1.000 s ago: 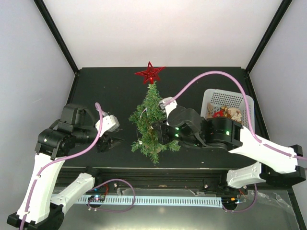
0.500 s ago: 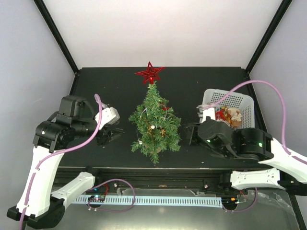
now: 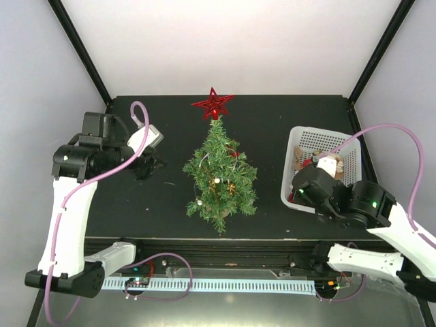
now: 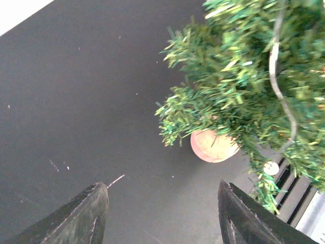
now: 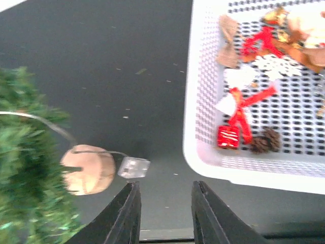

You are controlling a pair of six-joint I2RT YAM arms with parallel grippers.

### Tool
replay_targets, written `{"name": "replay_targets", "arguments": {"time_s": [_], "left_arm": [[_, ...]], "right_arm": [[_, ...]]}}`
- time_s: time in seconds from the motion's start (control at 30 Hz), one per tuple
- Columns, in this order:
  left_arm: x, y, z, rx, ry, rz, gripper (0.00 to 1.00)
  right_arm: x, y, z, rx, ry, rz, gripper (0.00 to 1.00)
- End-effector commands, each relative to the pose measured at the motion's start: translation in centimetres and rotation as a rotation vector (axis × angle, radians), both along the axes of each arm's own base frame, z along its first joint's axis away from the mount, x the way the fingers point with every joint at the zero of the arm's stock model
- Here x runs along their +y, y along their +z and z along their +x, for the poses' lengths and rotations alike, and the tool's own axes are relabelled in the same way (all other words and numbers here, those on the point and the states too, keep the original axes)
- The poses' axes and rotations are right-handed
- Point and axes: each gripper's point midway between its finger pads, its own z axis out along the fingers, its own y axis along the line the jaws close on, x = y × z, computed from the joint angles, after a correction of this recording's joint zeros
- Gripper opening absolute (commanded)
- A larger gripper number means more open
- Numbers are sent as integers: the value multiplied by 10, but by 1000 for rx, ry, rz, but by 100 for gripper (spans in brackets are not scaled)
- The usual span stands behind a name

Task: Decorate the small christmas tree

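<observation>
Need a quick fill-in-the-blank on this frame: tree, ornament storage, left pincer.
1. The small christmas tree is topped with a red ____.
2. The spare ornaments lie in a white ____ on the tree's right.
3. The left pincer has its fingers spread wide over the table beside the tree and holds ____.

Missing words: star; basket; nothing.
</observation>
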Motion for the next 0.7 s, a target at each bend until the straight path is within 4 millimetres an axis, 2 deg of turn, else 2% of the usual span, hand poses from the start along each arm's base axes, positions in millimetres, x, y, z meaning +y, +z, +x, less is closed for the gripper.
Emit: {"name": "replay_targets", "arguments": {"time_s": [0.0,0.13,0.27,0.37,0.47,0.67], "left_arm": [[11,-6,3,27,19,38,60],[2,-7,13,26,1,-17,60],[-8,-15,30,31,-20,-81,60],[-14,-25,42,35,-32,-115,60],[-18,-31,54,13,-44,-139,60],[-22,-21,72,-26,-39,-168,60]], "right_arm": [[-24,-15,2,43,17,-56,31],[-23,-31,21,117,0,-64,33],[-30,-41,48,193,-73,-37,34],[-51,-53,70,249,-174,14,38],[-68,-72,82,326,-254,74,38],[-101,-102,112,399,-376,86,38]]}}
